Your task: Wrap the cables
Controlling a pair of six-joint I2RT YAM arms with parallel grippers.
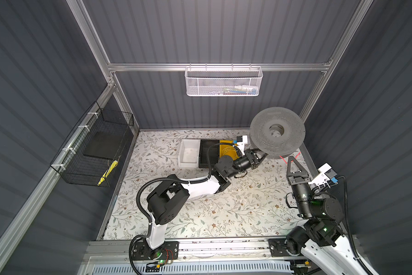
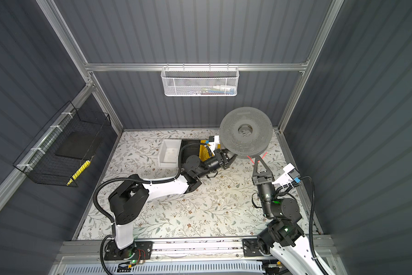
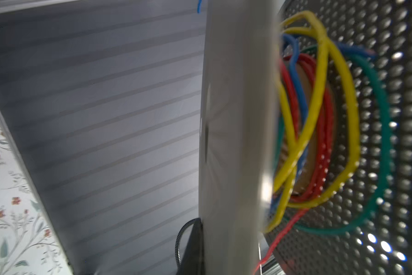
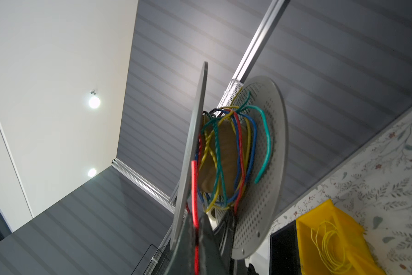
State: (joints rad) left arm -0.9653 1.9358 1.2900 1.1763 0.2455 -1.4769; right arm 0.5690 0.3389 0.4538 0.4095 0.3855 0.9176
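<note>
Tilting, held aloft: grey perforated spool [image 1: 277,131]. Left gripper [image 1: 262,156] at the spool's lower rim, fingers clamped on that flange. Right gripper [image 1: 293,161] just below the spool, fingers pinched together on the red cable [image 4: 194,185]. Cables [image 3: 318,95], yellow, blue, green and red, loosely looped round the spool's core between its flanges.

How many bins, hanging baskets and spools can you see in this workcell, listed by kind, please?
Bins on the table: 3 (white bin, black bin, yellow bin)
Hanging baskets: 2 (white mesh basket, black wire basket)
Spools: 1 (grey perforated spool)
Total: 6
</note>
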